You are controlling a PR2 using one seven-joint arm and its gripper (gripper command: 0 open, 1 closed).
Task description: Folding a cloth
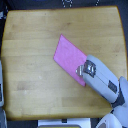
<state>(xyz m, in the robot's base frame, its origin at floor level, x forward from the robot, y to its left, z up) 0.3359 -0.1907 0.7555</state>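
The cloth [67, 56] is a plain bright pink sheet lying flat on the wooden tabletop [35, 55], turned at an angle, a little to the exterior view's right of the middle. My gripper [80, 70] reaches in from the lower right on a grey and white arm [102, 82]. Its metal tip sits over the cloth's right edge. The fingers are too small and blurred to tell whether they are open or shut, and the lower right corner of the cloth is in view below them.
The tabletop's edges run close to the frame on all sides, with dark floor beyond. A white object [2, 90] stands at the left edge, and pale shapes [65, 123] lie below the table's near edge.
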